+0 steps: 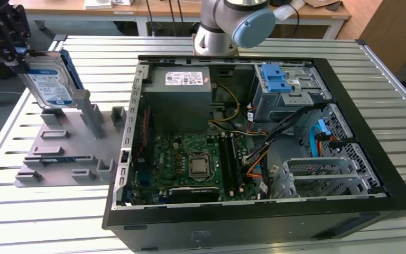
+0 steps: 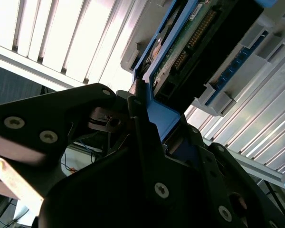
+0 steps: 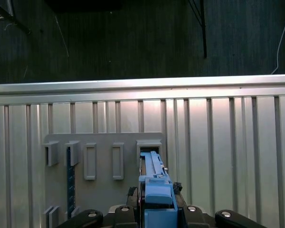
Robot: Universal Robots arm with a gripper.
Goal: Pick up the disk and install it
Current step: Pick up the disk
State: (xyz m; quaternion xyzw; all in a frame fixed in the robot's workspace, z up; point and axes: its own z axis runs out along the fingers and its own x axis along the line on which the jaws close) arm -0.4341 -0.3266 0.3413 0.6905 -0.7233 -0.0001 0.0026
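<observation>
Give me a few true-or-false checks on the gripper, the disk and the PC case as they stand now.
1. The gripper is closed on the disk at its blue bracket. True.
2. The disk lies flat inside the computer case. False: it stands upright at the grey fixture, outside the case.
3. The case is open, with the motherboard exposed. True.
4. The grey fixture sits on the exterior view's right of the case. False: it sits on the left.
</observation>
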